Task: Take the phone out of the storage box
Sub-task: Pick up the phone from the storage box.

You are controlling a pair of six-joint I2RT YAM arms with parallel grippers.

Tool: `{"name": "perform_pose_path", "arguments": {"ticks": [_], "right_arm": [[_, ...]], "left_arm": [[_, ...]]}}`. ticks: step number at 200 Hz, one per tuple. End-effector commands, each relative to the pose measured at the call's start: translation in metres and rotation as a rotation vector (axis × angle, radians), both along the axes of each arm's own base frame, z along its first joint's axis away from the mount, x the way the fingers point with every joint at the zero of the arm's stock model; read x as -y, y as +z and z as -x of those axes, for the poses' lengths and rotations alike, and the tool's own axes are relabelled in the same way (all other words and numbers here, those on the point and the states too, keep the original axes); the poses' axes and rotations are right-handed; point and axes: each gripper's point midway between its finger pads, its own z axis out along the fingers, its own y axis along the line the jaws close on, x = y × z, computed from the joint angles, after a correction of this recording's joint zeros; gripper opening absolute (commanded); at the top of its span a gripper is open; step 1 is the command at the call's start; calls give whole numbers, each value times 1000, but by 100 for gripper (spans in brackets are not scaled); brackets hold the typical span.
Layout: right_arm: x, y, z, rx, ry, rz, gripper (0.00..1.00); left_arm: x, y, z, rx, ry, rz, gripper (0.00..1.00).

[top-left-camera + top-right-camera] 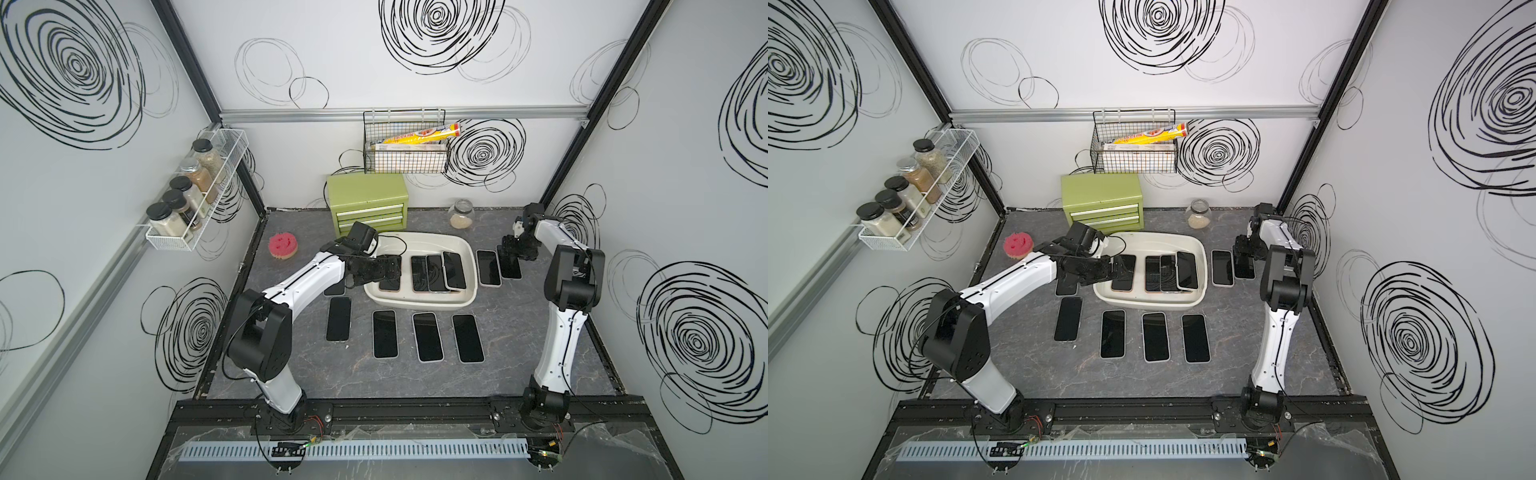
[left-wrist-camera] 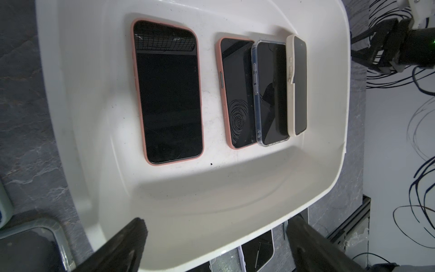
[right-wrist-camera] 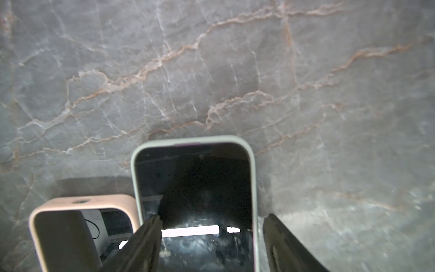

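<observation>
Left gripper (image 2: 215,225) splayed over storage box (image 2: 235,188) (four phones (image 2: 168,94) inside), right gripper (image 3: 211,219) apparently released over phone (image 3: 193,179)

chest (image 1: 365,203): green, two drawers, at the table's (image 1: 415,382) back
basket (image 1: 405,162): black wire, on the wall above the chest, holding a yellow roll (image 1: 419,135)
sponge (image 1: 284,246): pink, left of the chest
jar (image 1: 461,214): glass, right of the chest
rack (image 1: 170,243): white, five spice jars (image 1: 178,199)

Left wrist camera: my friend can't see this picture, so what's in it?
A white storage box holds four dark-screened phones: one pink-cased phone lying alone, and a second pink-cased phone, a clear-cased phone and a cream-cased phone overlapping side by side. The left claw stands wide open and empty by the box's rim.
</observation>
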Motion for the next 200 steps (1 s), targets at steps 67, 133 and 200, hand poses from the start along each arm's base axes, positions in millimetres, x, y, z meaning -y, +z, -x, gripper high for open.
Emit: {"name": "perform_pose_path", "arguments": {"ticks": [67, 133, 200], "right_arm": [[-111, 132, 73, 140, 133, -9, 75], [-147, 166, 123, 222, 164, -212, 75], [-171, 177, 134, 232, 250, -287, 75]], "left_arm": [[20, -28, -68, 40, -37, -323, 99], [7, -39, -98, 58, -6, -492, 99], [20, -74, -112, 22, -5, -485, 99]]}}
